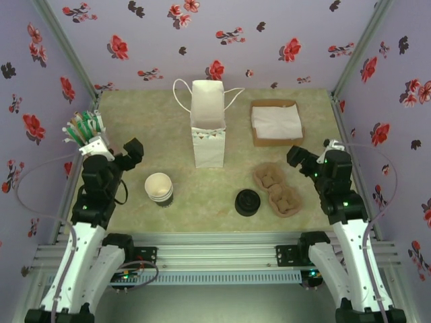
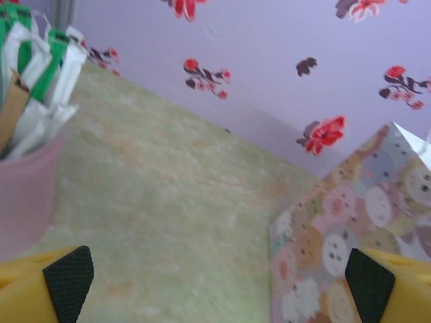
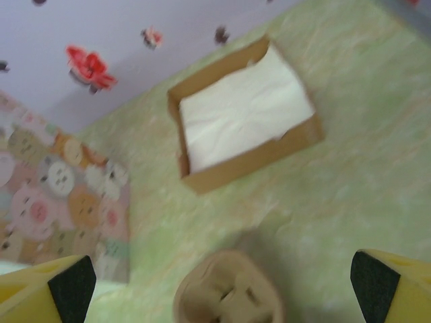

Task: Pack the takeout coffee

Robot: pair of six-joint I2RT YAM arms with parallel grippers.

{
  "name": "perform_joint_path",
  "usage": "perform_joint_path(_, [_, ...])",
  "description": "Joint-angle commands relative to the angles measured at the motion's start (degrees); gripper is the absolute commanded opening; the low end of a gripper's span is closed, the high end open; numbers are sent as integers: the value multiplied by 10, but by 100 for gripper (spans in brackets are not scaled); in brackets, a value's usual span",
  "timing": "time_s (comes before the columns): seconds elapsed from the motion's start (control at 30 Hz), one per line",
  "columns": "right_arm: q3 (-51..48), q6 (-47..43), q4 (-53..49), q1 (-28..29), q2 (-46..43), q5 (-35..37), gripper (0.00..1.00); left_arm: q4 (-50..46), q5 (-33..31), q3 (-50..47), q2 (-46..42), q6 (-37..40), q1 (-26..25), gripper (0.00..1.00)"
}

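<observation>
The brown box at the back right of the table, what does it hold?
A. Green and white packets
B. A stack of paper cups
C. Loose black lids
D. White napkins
D: in the top view, white napkins lie flat inside the brown box, and the right wrist view shows the same white sheets within its walls.

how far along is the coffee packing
Done: nothing. The bag stands open and looks empty; the cup stack, black lid and carrier sit on the table outside it. In hand: nothing; left gripper and right gripper are open. Left: everything, lidding a cup and bagging it.
</observation>
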Motion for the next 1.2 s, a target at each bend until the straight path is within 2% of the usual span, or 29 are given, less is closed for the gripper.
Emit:
perform_joint_path(0.0, [-10, 57, -9, 10, 4, -114, 96, -145, 57, 22, -47, -38, -3, 99])
perform_joint_path(0.1, [-2, 75, -4, 40, 23, -138, 91, -186, 59, 17, -87, -51, -3, 99])
perform_joint_path(0.2, [26, 73, -16, 94, 52, -120, 86, -238, 45, 16, -109, -91, -1, 99])
perform_joint_path(0.33, [93, 58, -45, 213, 116, -46, 83, -320, 38, 28, -112, -126, 9, 99])
perform_joint_path(0.53, [245, 23, -106, 410, 273, 71, 78, -401, 47, 42, -114, -141, 19, 99])
perform_joint_path(0.67, [366, -2, -155, 495, 406, 99, 75, -421, 62, 48, -114, -159, 21, 88])
perform_joint_path(0.7, [389, -6, -162, 507, 429, 100, 74, -426, 63, 48, -114, -163, 23, 86])
perform_joint_path(0.77, [449, -15, -182, 534, 495, 102, 72, -442, 63, 51, -114, -172, 27, 72])
perform_joint_path(0.87, [528, -21, -204, 559, 579, 94, 70, -469, 63, 57, -116, -180, 35, 57])
perform_joint_path(1.1, [711, -37, -272, 590, 746, 78, 61, -458, 123, 29, -105, -189, 45, 54])
perform_joint_path(1.17, [759, -40, -295, 593, 784, 77, 54, -444, 152, 15, -100, -190, 50, 51])
